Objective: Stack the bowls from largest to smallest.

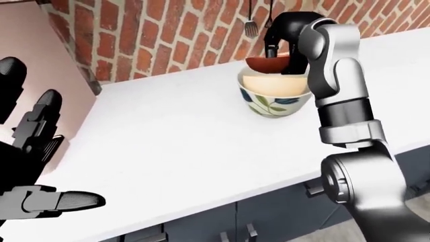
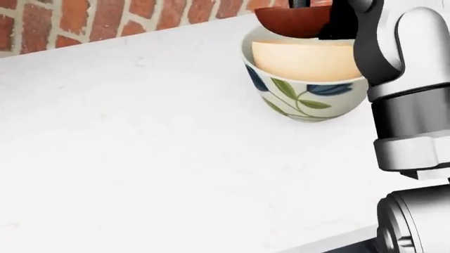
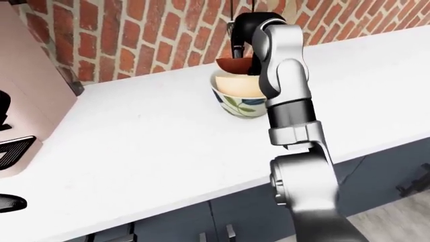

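A large white bowl with blue and green leaves (image 2: 302,97) stands on the white counter (image 2: 141,158), at the upper right of the head view. A cream bowl (image 2: 306,58) is nested inside it. Just above their rim hangs a small red-brown bowl (image 2: 288,21), tilted a little. My right hand (image 1: 273,54) is black and comes down from above, shut on that small bowl's rim. My silver right forearm (image 1: 336,75) hides the bowls' right side. In the left-eye view my left hand (image 1: 34,166) is at the lower left, fingers spread open and holding nothing.
A brick wall (image 1: 168,35) runs behind the counter, with utensils (image 1: 250,25) hanging on it above the bowls. A pink panel (image 1: 40,55) stands at the left end. Dark cabinet fronts (image 1: 268,217) lie under the counter's near edge.
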Motion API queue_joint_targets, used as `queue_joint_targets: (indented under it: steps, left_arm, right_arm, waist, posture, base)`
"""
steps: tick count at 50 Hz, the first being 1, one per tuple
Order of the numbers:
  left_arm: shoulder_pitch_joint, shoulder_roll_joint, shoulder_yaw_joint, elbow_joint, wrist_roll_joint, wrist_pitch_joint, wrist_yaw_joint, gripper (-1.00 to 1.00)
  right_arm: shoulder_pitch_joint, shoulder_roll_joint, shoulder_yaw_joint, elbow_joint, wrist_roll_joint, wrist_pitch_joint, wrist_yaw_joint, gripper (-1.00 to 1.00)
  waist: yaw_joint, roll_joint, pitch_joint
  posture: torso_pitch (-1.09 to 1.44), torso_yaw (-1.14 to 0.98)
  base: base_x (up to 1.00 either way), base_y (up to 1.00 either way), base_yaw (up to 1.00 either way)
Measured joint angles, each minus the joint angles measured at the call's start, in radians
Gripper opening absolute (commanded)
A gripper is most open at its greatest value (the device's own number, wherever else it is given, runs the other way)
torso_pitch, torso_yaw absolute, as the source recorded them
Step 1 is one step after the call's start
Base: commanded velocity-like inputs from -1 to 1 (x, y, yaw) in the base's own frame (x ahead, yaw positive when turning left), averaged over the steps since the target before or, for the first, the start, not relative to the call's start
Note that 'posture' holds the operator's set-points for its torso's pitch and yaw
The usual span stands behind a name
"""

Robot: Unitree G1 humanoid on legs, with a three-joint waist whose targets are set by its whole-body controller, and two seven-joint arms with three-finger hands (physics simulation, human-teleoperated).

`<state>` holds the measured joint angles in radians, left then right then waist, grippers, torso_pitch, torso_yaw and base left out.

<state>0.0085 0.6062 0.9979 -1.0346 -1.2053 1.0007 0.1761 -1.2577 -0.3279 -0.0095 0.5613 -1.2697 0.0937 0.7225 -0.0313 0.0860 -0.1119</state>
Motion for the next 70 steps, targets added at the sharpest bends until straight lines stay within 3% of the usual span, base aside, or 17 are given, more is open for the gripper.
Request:
queue_joint_targets:
  steps: [9,37,44,58,63,70]
  left_arm:
    - [0.008,-0.026,-0.001,-0.006,0.038,-0.001,-0.037,1.0]
    - [-0.006,-0.021,0.0,-0.004,0.04,0.011,-0.038,1.0]
    - [-0.014,0.002,0.001,-0.003,0.009,0.012,-0.01,1.0]
    - [-0.028,0.065,-0.019,-0.013,-0.098,0.001,0.096,1.0]
    - [-0.018,0.06,-0.04,-0.012,-0.086,-0.015,0.099,1.0]
    - [0.0,0.038,-0.123,-0.012,-0.018,-0.055,0.087,1.0]
  right_arm:
    - [-0.001,0.006,0.003,0.035,-0.007,-0.007,-0.027,-0.65]
    - [0.047,-0.007,-0.012,-0.055,-0.014,-0.008,0.008,0.18]
    - [0.049,-0.024,-0.017,-0.08,-0.002,-0.014,0.037,0.22]
    - [-0.08,-0.117,-0.055,-0.207,0.037,-0.036,0.163,0.24]
    - [-0.061,-0.141,-0.081,-0.339,0.071,-0.034,0.229,0.24]
    - [0.129,-0.184,-0.153,-0.732,0.189,0.044,0.348,0.25]
  waist:
    - [0.004,-0.002,-0.001]
    - [0.006,-0.006,-0.009]
    - [0.008,-0.006,-0.008]
    - [0.003,-0.004,0.002]
    - [0.004,-0.007,0.008]
    - [0.009,-0.021,0.008]
  posture:
    - [-0.24,0.0]
    - [-0.24,0.0]
    - [-0.24,0.0]
    - [-0.24,0.0]
    - [-0.24,0.0]
    - [-0.24,0.0]
  base:
    - [0.0,0.0,0.0]
    - [0.0,0.0,0.0]
    - [0.0,0.0,0.0]
    - [0.0,0.0,0.0]
    - [0.0,0.0,0.0]
    - [0.0,0.0,0.0]
